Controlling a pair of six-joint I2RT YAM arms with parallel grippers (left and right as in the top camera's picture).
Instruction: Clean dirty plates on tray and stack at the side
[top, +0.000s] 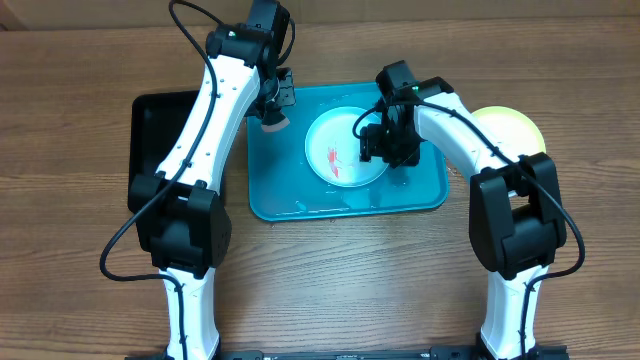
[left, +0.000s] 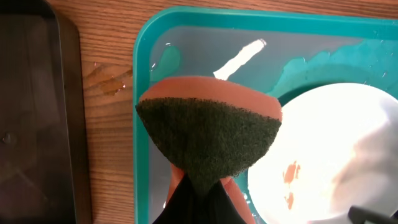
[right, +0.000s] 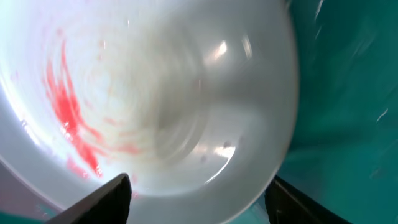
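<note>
The left hand (top: 274, 106) is clenching a folded orange-and-green sponge (left: 208, 134) over the left end of the tray (top: 300, 197). The right hand (top: 386, 141) is hovering released, fingers spread wide over the right rim of the white plate (top: 338, 150). That plate is lying in the tray, showing a red smear (right: 68, 107), while a yellow-green plate (top: 516, 126) is sitting on the counter (top: 80, 90) just beside the tray.

Table: brown wood (top: 330, 280), flat.
Middle: turquoise tray (top: 268, 185) lies on it.
Left: black tray (top: 152, 130), just beside, a strip of wood between them.
Right: yellow-green plate (top: 517, 127), close to the turquoise tray's right rim.
</note>
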